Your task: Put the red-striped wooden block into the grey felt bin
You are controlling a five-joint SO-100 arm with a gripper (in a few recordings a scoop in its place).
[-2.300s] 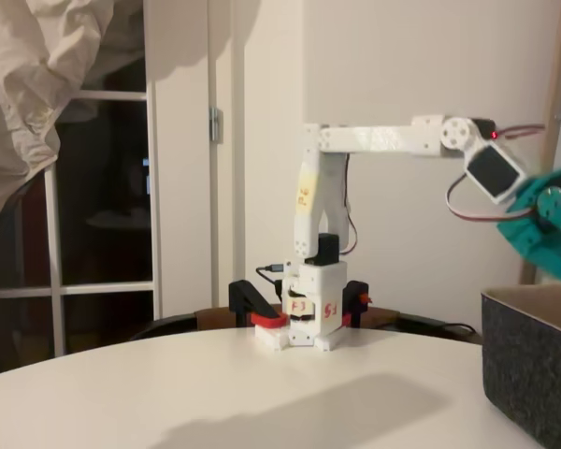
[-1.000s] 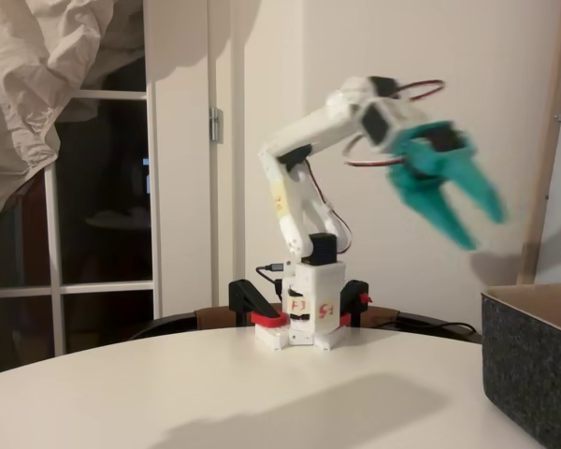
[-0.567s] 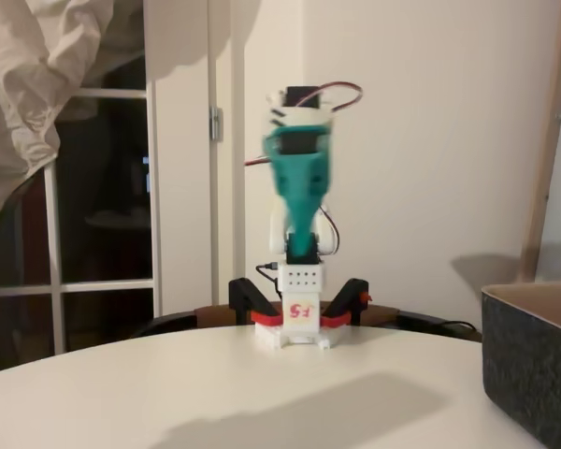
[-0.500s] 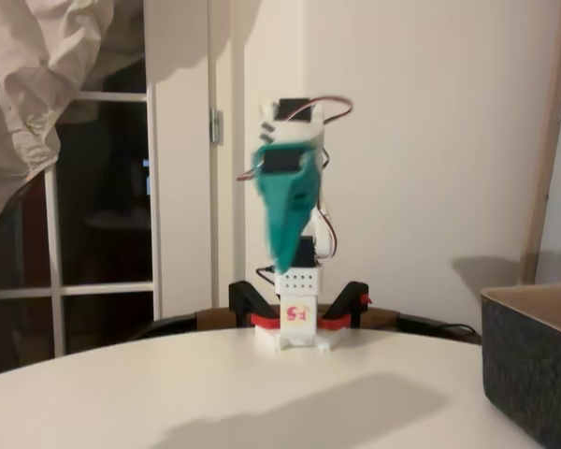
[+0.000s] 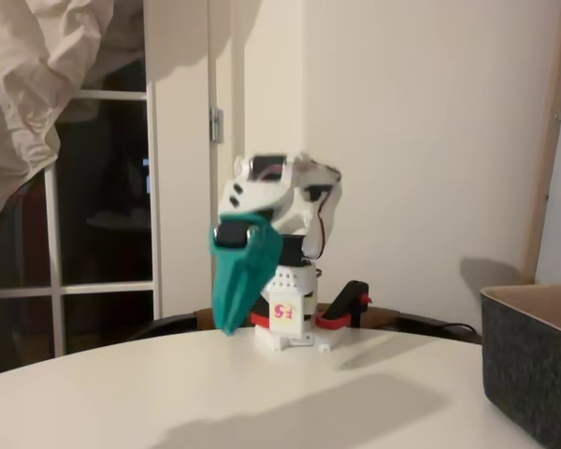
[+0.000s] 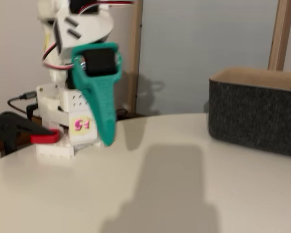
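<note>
A: Block? I can't find it on the bench [image 6: 184, 194], nor between the tool's fingers. It may already lie in the bin [image 6: 254, 116], but the bin's inside is hidden from both fixed views, so I judge the drop probably done and cannot confirm it.

B: And the bin, relative to the tool?

A: Well off to the tool's right in both fixed views, standing on the bench.

B: The tool [image 5: 229, 323] itself?

A: Teal, pointing down just in front of the arm's base, tip above the bench. Its fingers look pressed together with nothing between them, though motion blur softens them.

B: What changed?

A: About two seconds ago the arm reached out over the bin; a second ago the tool was slightly open in mid-air. Since then it has swung back and folded low, apparently heading to rest.
</note>
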